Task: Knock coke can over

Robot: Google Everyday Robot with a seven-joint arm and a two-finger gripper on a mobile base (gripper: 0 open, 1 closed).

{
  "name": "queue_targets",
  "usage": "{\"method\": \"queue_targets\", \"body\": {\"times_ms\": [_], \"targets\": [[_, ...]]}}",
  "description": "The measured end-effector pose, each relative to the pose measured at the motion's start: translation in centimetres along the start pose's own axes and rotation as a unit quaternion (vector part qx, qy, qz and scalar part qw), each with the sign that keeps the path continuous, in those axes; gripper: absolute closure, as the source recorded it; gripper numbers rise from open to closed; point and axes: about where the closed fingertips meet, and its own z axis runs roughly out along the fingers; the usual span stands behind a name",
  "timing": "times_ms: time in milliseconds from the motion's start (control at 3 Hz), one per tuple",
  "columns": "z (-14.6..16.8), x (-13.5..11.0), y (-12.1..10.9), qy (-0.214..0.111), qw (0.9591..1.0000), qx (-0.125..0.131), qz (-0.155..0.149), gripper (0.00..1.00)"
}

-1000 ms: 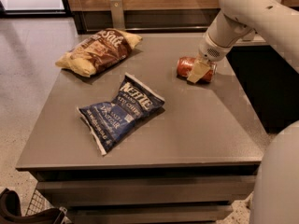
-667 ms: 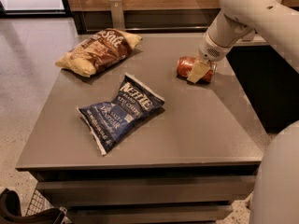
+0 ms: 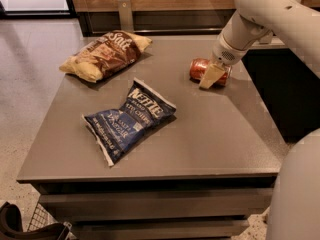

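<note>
The coke can is a small red can lying on its side near the far right of the grey table. My gripper hangs down from the white arm right over the can. A pale finger lies across the front of the can and hides its middle part. The arm comes in from the upper right.
A blue Kettle chip bag lies flat at the table's middle. A brown chip bag lies at the far left. A dark counter runs along the right side. My white base fills the lower right corner.
</note>
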Motion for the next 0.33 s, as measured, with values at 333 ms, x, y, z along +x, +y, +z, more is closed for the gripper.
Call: {"method": "queue_targets", "body": {"times_ms": [333], "targets": [[-0.05, -0.02, -0.01, 0.0, 1.0, 0.0, 0.0, 0.0]]}}
